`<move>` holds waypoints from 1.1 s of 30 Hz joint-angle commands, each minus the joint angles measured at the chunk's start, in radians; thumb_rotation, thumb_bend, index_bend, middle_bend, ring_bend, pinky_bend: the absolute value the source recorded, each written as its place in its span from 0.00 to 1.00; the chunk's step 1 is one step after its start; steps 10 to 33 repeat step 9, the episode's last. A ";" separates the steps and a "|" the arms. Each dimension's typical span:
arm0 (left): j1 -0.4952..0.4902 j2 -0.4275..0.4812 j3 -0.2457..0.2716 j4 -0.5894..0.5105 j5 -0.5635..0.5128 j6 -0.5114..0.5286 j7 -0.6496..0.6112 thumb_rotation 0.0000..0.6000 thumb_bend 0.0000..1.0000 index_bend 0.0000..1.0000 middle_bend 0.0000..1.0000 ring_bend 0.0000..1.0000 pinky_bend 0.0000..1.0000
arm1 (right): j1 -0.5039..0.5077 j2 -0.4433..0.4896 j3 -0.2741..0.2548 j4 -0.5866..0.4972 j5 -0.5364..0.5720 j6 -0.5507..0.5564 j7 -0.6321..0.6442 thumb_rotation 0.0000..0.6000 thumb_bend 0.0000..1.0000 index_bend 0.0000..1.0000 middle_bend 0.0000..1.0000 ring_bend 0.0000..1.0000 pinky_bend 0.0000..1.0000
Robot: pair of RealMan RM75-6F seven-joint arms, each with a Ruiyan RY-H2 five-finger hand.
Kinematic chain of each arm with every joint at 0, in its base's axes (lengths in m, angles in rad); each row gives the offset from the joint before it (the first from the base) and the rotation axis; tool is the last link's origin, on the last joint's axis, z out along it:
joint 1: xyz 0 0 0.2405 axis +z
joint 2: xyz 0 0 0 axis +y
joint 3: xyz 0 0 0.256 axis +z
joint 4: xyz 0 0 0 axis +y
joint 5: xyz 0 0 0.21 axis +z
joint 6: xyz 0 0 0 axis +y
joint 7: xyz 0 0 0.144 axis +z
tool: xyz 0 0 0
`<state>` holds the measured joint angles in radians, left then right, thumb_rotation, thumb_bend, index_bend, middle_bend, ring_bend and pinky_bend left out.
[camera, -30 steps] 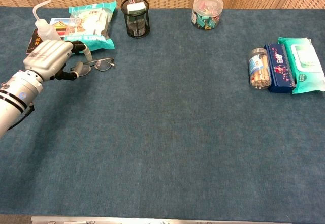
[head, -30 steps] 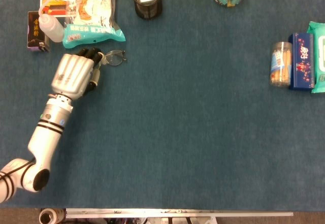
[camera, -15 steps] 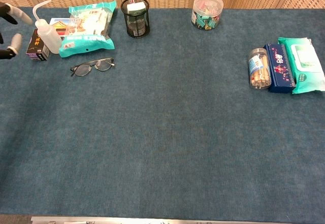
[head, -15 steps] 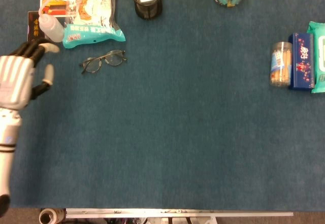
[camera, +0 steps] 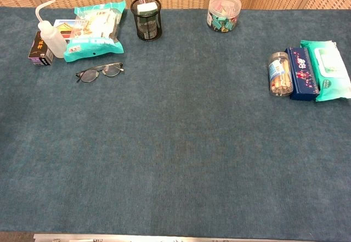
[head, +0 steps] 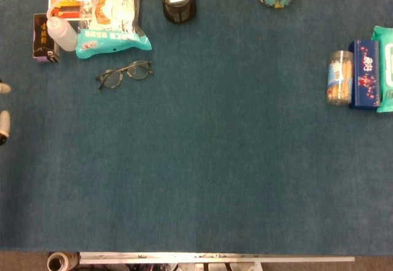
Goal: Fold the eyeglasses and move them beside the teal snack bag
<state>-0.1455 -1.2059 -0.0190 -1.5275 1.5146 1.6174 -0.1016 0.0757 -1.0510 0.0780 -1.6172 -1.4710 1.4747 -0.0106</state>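
Your left hand (head: 3, 117) barely shows at the frame edge, apparently holding nothing, its spread unclear; the eyeglasses (head: 124, 74) lie up-right of it, long axis sideways.

A squeeze bottle (camera: 48, 36) stands far left beside a dark box (camera: 37, 50). A mesh cup (camera: 146, 20) and a clear tub (camera: 224, 12) sit far. At right lie a jar (camera: 279, 74), a blue box (camera: 301, 73) and what looks like a wipes pack (camera: 329, 69).

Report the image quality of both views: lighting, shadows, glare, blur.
Head view: even, soft light, little shadow; eyeglasses sharp, mild glare on the teal snack bag; only fingers of the left hand show at the left edge, slightly soft. Chest view: equally even light, faint glare on the bag, distant items a bit soft.
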 commanded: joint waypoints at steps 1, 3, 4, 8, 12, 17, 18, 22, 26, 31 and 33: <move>0.019 0.011 0.010 -0.006 -0.005 -0.001 -0.006 1.00 0.46 0.32 0.30 0.31 0.54 | 0.000 -0.002 -0.001 -0.005 -0.002 -0.001 0.000 1.00 0.17 0.23 0.34 0.32 0.54; 0.025 0.015 0.011 -0.006 -0.007 -0.005 -0.005 1.00 0.46 0.32 0.30 0.31 0.54 | -0.001 -0.003 -0.001 -0.008 -0.002 0.001 0.000 1.00 0.17 0.23 0.34 0.32 0.54; 0.027 0.015 0.009 -0.003 -0.011 -0.009 -0.006 1.00 0.46 0.32 0.30 0.31 0.54 | -0.002 -0.005 -0.002 -0.009 -0.002 0.002 0.000 1.00 0.17 0.23 0.34 0.32 0.54; 0.030 0.012 0.001 0.000 -0.017 -0.020 -0.009 1.00 0.46 0.32 0.30 0.31 0.54 | -0.003 -0.008 -0.006 -0.007 0.002 -0.005 -0.001 1.00 0.17 0.23 0.34 0.32 0.54; 0.030 0.010 0.001 0.000 -0.017 -0.022 -0.008 1.00 0.46 0.32 0.30 0.31 0.54 | -0.002 -0.010 -0.006 -0.005 0.003 -0.009 -0.001 1.00 0.17 0.23 0.34 0.32 0.54; 0.030 0.010 0.001 0.000 -0.017 -0.022 -0.008 1.00 0.46 0.32 0.30 0.31 0.54 | -0.002 -0.010 -0.006 -0.005 0.003 -0.009 -0.001 1.00 0.17 0.23 0.34 0.32 0.54; 0.030 0.010 0.001 0.000 -0.017 -0.022 -0.008 1.00 0.46 0.32 0.30 0.31 0.54 | -0.002 -0.010 -0.006 -0.005 0.003 -0.009 -0.001 1.00 0.17 0.23 0.34 0.32 0.54; 0.030 0.010 0.001 0.000 -0.017 -0.022 -0.008 1.00 0.46 0.32 0.30 0.31 0.54 | -0.002 -0.010 -0.006 -0.005 0.003 -0.009 -0.001 1.00 0.17 0.23 0.34 0.32 0.54; 0.030 0.010 0.001 0.000 -0.017 -0.022 -0.008 1.00 0.46 0.32 0.30 0.31 0.54 | -0.002 -0.010 -0.006 -0.005 0.003 -0.009 -0.001 1.00 0.17 0.23 0.34 0.32 0.54; 0.030 0.010 0.001 0.000 -0.017 -0.022 -0.008 1.00 0.46 0.32 0.30 0.31 0.54 | -0.002 -0.010 -0.006 -0.005 0.003 -0.009 -0.001 1.00 0.17 0.23 0.34 0.32 0.54; 0.030 0.010 0.001 0.000 -0.017 -0.022 -0.008 1.00 0.46 0.32 0.30 0.31 0.54 | -0.002 -0.010 -0.006 -0.005 0.003 -0.009 -0.001 1.00 0.17 0.23 0.34 0.32 0.54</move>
